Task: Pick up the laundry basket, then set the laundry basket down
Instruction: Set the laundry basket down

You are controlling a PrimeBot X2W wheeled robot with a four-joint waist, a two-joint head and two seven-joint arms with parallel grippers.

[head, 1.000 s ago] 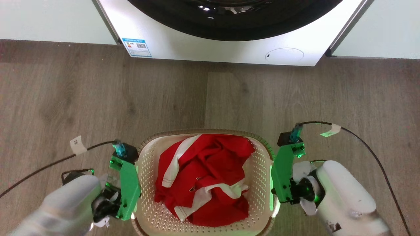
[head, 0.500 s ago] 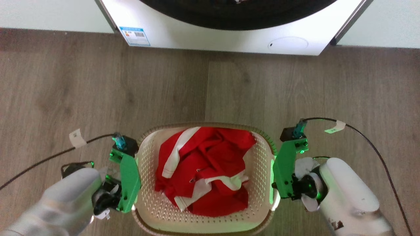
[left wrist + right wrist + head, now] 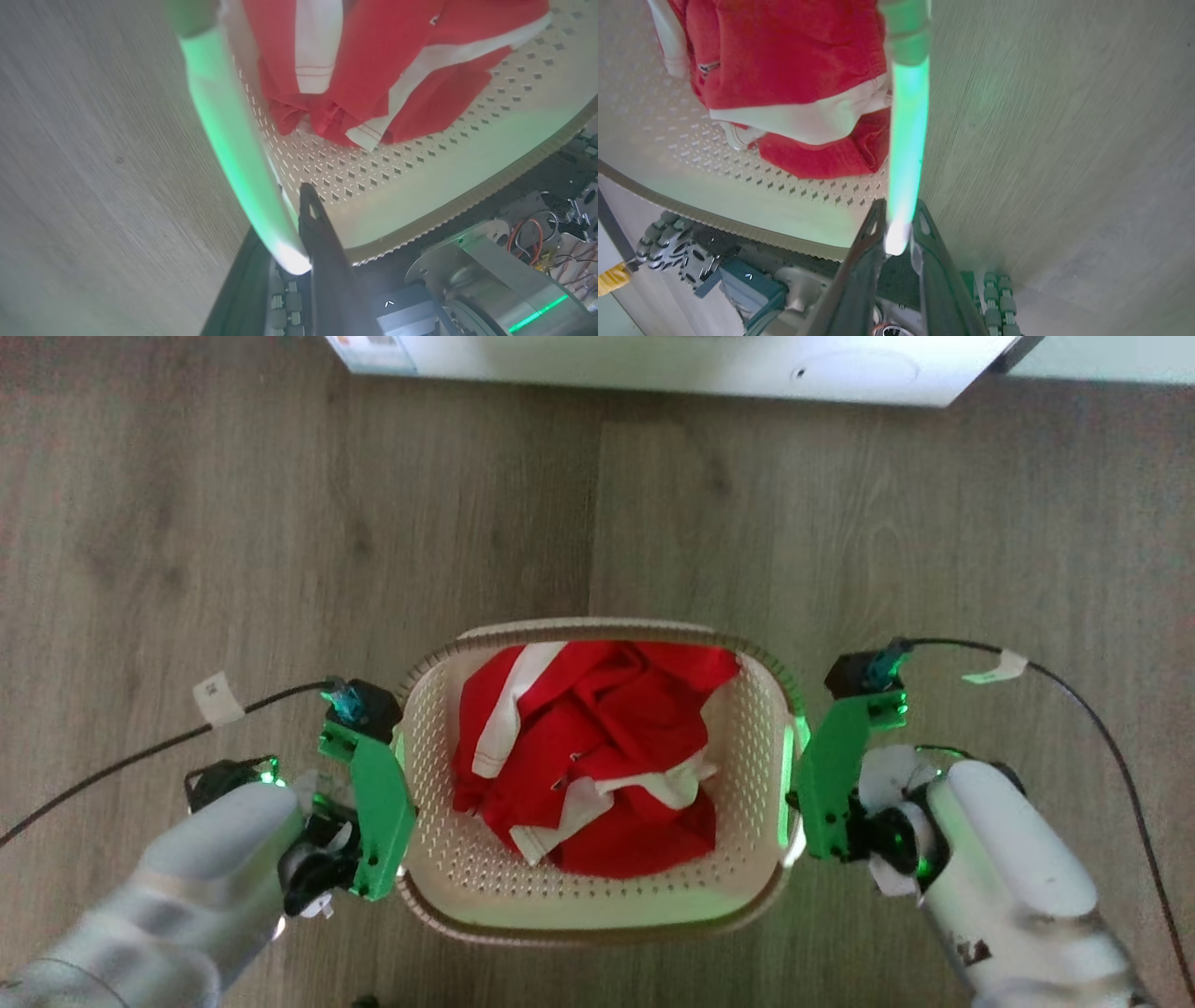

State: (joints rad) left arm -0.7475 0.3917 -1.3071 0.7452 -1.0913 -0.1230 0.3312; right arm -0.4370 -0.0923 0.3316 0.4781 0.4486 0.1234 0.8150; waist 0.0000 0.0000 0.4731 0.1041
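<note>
The laundry basket (image 3: 439, 859), cream-white and perforated with a brown woven-look rim, hangs between my two arms over the wood floor, with a red and white garment (image 3: 588, 756) lying in it. My left gripper (image 3: 397, 826) is shut on the basket's left handle (image 3: 243, 154), which glows green between the dark fingers (image 3: 322, 261). On the opposite side my right gripper (image 3: 794, 807) is shut on the right handle (image 3: 906, 140). In the right wrist view that gripper (image 3: 899, 219) pinches the handle's lower end. Green mounts hide the fingertips in the head view.
The white washing machine's (image 3: 653, 359) lower front runs along the top edge of the head view. Wood floor (image 3: 280, 523) lies between it and the basket. My own wheeled base (image 3: 668, 247) sits just behind the basket's near rim. Cables trail from both wrists.
The head camera has moved: the washing machine has slid almost out of the top. The basket, still held by both grippers, sits higher in the picture, and its near rim now shows.
</note>
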